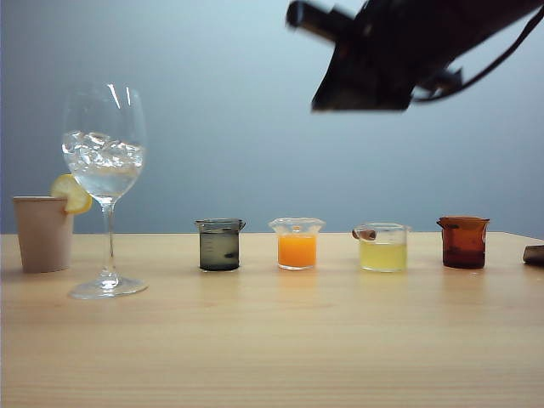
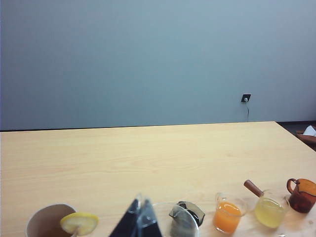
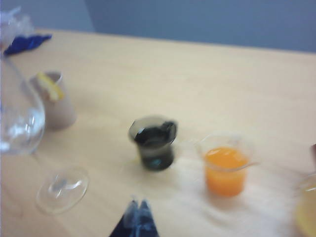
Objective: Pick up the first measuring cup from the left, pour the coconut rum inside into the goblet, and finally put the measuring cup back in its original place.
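The first measuring cup [image 1: 220,245] is small and dark grey-green, and stands leftmost in a row of cups on the wooden table. The coconut rum [image 1: 219,253] shows only as a darker fill through its smoky wall. The tall clear goblet [image 1: 105,170] stands to its left with ice in the bowl. In the blurred right wrist view, my right gripper [image 3: 138,205] is shut and empty, hovering short of the measuring cup [image 3: 154,143], with the goblet [image 3: 19,118] off to one side. My left gripper [image 2: 139,210] is shut and empty, above the goblet's rim [image 2: 170,219] and well away from the cup [image 2: 190,213].
A beige paper cup [image 1: 42,234] with a lemon slice [image 1: 73,194] stands left of the goblet. Right of the measuring cup stand an orange-filled cup [image 1: 297,244], a pale yellow cup [image 1: 384,248] and an amber cup [image 1: 464,242]. A dark arm [image 1: 399,51] hangs overhead at the upper right.
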{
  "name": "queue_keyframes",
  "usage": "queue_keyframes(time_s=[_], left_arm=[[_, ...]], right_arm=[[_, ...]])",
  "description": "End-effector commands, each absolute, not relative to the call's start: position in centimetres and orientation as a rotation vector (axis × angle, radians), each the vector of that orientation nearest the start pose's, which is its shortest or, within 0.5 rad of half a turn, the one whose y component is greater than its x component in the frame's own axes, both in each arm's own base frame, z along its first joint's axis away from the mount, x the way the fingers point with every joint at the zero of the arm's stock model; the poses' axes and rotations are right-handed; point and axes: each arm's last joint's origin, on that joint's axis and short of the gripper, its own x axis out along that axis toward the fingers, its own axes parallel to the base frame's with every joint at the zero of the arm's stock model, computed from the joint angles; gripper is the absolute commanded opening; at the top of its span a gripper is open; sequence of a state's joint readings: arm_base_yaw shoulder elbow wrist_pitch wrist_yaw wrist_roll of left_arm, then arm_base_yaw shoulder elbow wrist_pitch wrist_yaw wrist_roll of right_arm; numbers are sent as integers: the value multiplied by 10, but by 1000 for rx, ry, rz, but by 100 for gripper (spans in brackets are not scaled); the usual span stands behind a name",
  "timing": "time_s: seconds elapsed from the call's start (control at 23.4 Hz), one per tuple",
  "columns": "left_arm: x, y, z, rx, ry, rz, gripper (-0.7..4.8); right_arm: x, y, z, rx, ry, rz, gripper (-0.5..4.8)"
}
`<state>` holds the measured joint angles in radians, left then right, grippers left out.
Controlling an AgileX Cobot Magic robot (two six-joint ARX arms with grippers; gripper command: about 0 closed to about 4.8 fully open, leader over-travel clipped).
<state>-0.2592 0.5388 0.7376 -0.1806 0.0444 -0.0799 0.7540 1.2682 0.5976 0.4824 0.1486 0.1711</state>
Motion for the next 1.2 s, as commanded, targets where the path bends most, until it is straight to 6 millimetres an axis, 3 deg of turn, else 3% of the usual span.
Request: queue_keyframes(time_s=[0.04, 0.38, 0.6, 0.64, 0.73, 0.85, 0.94, 1.11, 1.2], left_arm=[[113, -31, 350, -82, -21, -308, -5], [113, -31, 350, -81, -14, -303, -4], [113, -31, 350, -81, -14, -304, -4], [113, -31, 350, -81, -14, -303, -4], [113, -31, 350, -81, -14, -303, -4], [113, -31, 350, -81, -14, -303, -4], [113, -31, 350, -81, -14, -303, -4], [113, -31, 350, -81, -14, -303, -4], [113, -31, 350, -81, -14, -303, -4]], right_arm=[[209, 193, 215, 105, 212, 620, -6], [230, 227, 158, 100, 221, 670, -6], [249, 255, 146, 96, 213, 685, -4], [255, 262, 145, 100, 211, 686, 38], [268, 274, 142, 104, 201, 687, 210], [279, 286, 134, 91, 226, 683, 267], [282, 288, 127, 81, 242, 663, 350], [283, 285, 119, 54, 290, 631, 398], [284, 284, 119, 51, 286, 603, 479]])
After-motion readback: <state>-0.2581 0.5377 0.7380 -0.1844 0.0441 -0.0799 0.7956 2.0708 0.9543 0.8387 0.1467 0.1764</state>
